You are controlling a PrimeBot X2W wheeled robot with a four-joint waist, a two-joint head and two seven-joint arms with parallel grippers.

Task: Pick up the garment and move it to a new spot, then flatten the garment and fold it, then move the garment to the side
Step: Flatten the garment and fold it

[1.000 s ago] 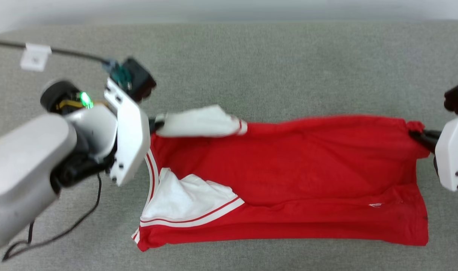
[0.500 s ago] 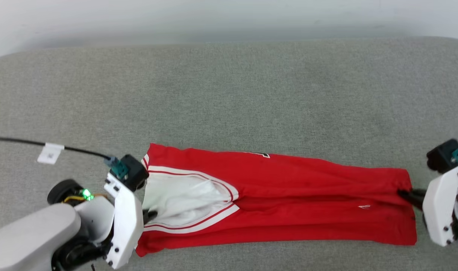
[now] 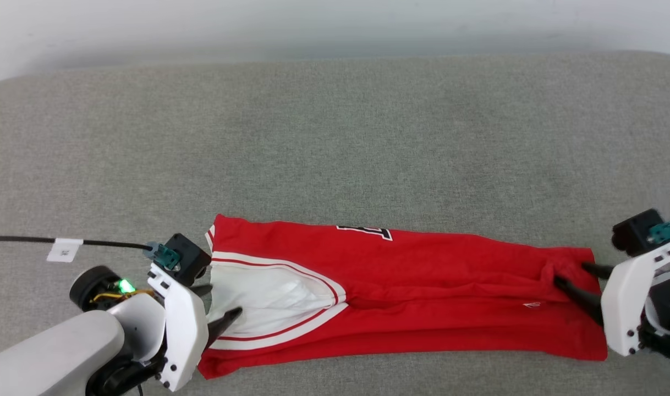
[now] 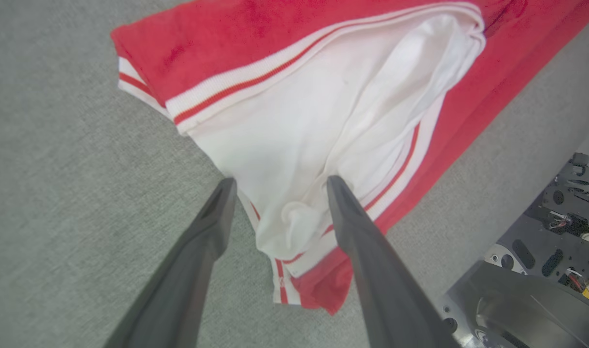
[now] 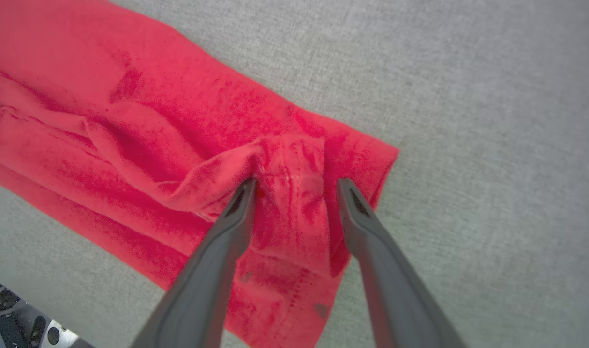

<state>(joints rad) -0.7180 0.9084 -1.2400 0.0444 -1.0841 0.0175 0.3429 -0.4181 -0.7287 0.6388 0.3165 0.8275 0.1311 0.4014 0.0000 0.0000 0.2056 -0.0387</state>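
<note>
The garment (image 3: 423, 286), red with a white sleeve and striped trim, lies folded into a long narrow band on the grey surface, with a bit of black lettering (image 3: 368, 232) at its far edge. My left gripper (image 3: 224, 300) stands open at the sleeve end, its fingers straddling the white sleeve (image 4: 323, 111) without pinching it. In the left wrist view the left gripper (image 4: 280, 180) has a gap over loose white cloth. My right gripper (image 3: 569, 273) is open at the hem end. The right wrist view has it (image 5: 295, 182) astride a raised red wrinkle (image 5: 285, 159).
The grey padded surface (image 3: 335, 137) stretches wide beyond the garment to a pale wall at the back. A black cable with a white tag (image 3: 64, 251) runs in from the left to my left wrist. Part of my base (image 4: 541, 270) lies near the front edge.
The camera tilted after the first frame. The far half of the garment came down over the near half into a narrow band. Both grippers then opened and let go of the cloth.
</note>
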